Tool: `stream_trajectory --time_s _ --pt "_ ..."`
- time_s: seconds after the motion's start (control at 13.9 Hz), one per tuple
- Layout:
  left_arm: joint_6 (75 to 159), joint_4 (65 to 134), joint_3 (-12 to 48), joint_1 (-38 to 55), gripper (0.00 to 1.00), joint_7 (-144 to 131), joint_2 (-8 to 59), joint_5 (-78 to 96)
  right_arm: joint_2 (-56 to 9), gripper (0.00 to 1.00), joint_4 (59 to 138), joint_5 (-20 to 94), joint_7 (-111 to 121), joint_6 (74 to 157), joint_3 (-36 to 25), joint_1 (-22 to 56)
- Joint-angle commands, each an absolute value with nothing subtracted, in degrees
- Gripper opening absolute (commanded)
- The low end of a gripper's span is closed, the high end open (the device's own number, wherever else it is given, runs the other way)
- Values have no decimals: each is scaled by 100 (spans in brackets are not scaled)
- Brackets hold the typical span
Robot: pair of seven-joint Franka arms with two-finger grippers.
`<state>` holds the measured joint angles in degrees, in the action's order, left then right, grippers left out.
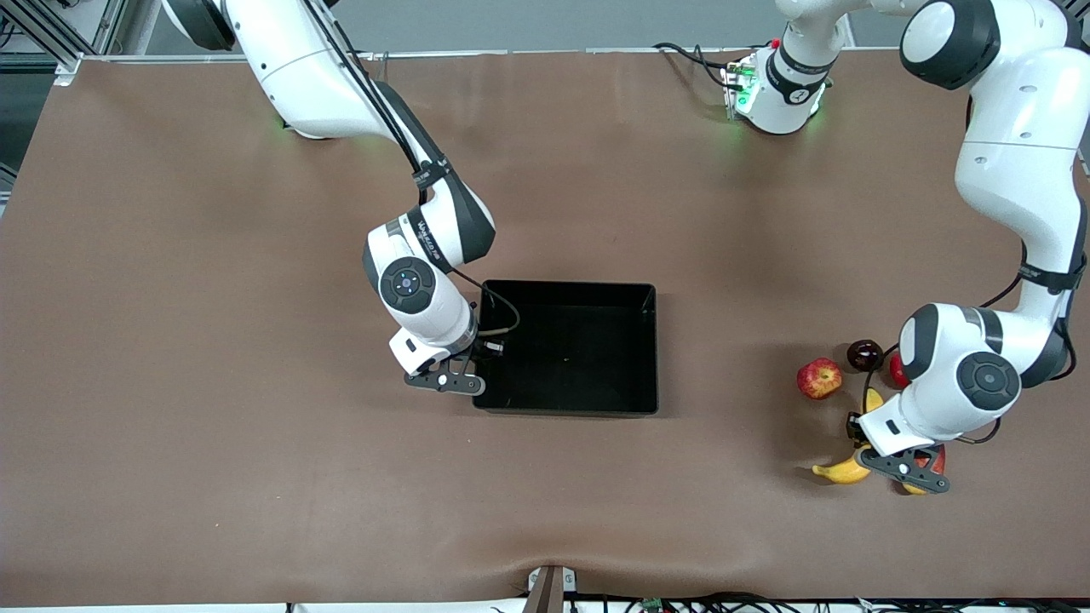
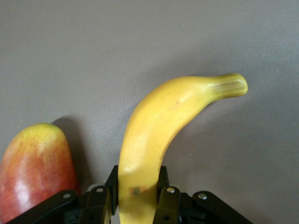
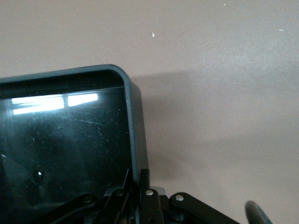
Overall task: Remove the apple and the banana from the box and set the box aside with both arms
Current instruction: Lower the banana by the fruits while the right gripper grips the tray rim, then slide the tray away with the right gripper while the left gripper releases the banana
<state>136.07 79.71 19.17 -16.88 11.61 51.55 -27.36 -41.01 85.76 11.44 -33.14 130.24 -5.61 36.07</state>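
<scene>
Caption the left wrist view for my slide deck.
Left gripper shut on the banana, a mango beside it.

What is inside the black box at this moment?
The black box holds no fruit; its dark floor shows bare. The right hand grips its wall at the right arm's end, hiding a small strip there. The banana is in the left hand.

The brown table (image 1: 213,340) carries the black bin (image 1: 569,347), banana (image 1: 841,470), apple (image 1: 819,378) and mango (image 1: 933,465).
</scene>
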Motion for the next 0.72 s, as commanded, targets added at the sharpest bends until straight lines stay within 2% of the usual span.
stream_trajectory --time_s 0.0,0.22,0.29,0.36,0.43,0.65 --pt "13808 7963 1978 -1846 0 1222 5247 -2874 -4096 0 8455 1186 -3305 12973 -615 3551" --pt "13799 8042 1978 -1854 0 1161 5194 -2874 -3842 0 8420 1222 -3270 12649 -607 3271" --pt "13799 8051 1978 -1846 16 1108 5194 -2874 -3623 0 8411 1230 -3113 12282 -598 3122" --pt "13799 8051 1978 -1854 68 1134 5177 -2874 -3430 0 8420 1230 -2763 11948 -598 2972" --pt "13799 8051 1986 -1881 100 1203 5133 -2874 -3236 0 8429 1239 -2403 11588 -598 2771" --pt "13528 8068 2065 -1855 100 1090 4905 -2716 -2717 0 8647 1195 -2197 10961 -642 2217"
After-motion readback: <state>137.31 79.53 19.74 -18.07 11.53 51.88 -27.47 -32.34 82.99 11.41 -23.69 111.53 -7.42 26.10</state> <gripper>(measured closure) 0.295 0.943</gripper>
